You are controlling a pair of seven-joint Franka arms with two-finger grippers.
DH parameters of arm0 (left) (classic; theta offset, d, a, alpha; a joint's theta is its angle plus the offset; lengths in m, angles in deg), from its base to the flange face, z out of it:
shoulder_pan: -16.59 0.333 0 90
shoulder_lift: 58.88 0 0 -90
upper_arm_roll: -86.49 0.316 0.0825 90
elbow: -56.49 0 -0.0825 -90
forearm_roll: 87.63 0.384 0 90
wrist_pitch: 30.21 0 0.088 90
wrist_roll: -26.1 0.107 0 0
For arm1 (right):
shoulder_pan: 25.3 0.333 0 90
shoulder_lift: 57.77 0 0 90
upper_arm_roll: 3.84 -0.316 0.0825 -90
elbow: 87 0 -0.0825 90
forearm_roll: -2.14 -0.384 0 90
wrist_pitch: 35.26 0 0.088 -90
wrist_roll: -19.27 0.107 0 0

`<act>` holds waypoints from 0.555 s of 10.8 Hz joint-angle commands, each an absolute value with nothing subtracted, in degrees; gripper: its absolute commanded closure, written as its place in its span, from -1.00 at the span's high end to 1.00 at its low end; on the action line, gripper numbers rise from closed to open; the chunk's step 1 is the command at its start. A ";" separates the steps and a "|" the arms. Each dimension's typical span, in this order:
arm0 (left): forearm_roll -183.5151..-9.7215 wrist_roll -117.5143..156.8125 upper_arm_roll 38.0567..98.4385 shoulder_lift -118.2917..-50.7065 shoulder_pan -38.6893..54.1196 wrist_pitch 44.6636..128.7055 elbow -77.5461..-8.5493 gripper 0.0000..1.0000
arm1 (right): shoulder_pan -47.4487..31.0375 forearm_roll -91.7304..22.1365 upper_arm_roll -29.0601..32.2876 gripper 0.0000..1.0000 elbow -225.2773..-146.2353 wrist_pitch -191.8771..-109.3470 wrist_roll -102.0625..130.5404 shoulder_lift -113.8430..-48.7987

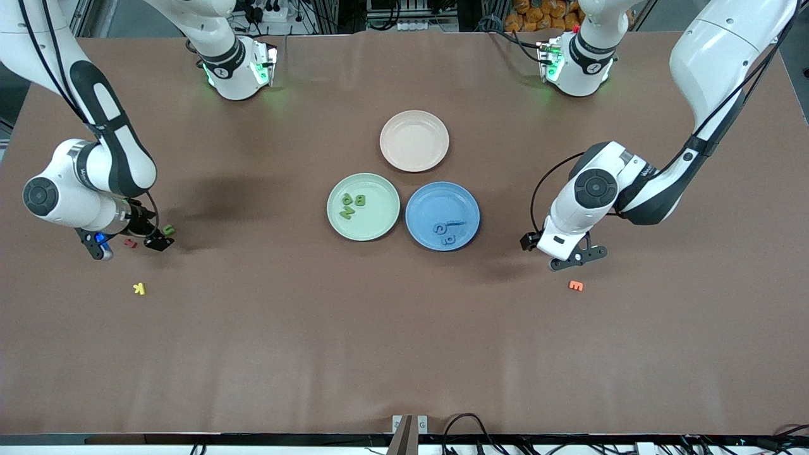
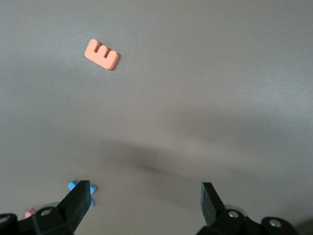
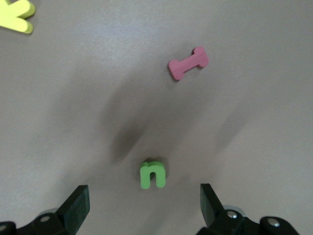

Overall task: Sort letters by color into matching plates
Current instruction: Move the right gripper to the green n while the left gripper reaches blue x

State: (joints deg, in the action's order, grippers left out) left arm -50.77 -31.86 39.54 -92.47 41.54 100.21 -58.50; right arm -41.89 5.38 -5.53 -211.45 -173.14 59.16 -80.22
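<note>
Two sets of jaws hang spread and empty. Your right gripper (image 1: 129,245) is over a loose green letter (image 3: 153,175) by the desk's right-arm edge, with a pink letter (image 3: 188,63) and a yellow one (image 1: 139,289) near. Your left gripper (image 1: 572,256) is over bare desk (image 1: 404,354) beside an orange letter (image 1: 576,285). Mid-desk, the green plate (image 1: 385,221) holds three green letters (image 1: 351,206); the blue plate (image 1: 423,196) holds blue letters (image 1: 445,230).

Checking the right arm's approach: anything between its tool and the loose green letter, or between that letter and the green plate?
Nothing visible. The right tool hangs open just above the green letter, bare table between them. The pink letter and yellow letter lie off to the side. The tabletop from there to the green plate is bare.
</note>
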 commanded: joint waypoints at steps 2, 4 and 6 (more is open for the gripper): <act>-49.83 -31.56 34.47 -89.11 49.26 101.97 -64.44 1.00 | -44.46 4.86 -6.21 1.00 -213.30 -176.14 56.18 -79.48; -49.83 -32.17 33.14 -89.11 52.09 102.06 -66.46 1.00 | -44.38 4.86 -6.21 1.00 -213.30 -177.11 56.27 -80.18; -49.83 -32.70 33.14 -89.20 54.10 104.85 -69.44 1.00 | -44.38 4.77 -6.21 1.00 -213.30 -177.46 56.27 -80.44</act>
State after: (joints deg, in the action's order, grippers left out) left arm -50.75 -31.84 34.21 -91.01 50.92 101.27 -64.83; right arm -43.72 5.38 -5.63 -212.60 -176.34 57.03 -80.51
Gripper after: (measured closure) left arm 0.000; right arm 0.000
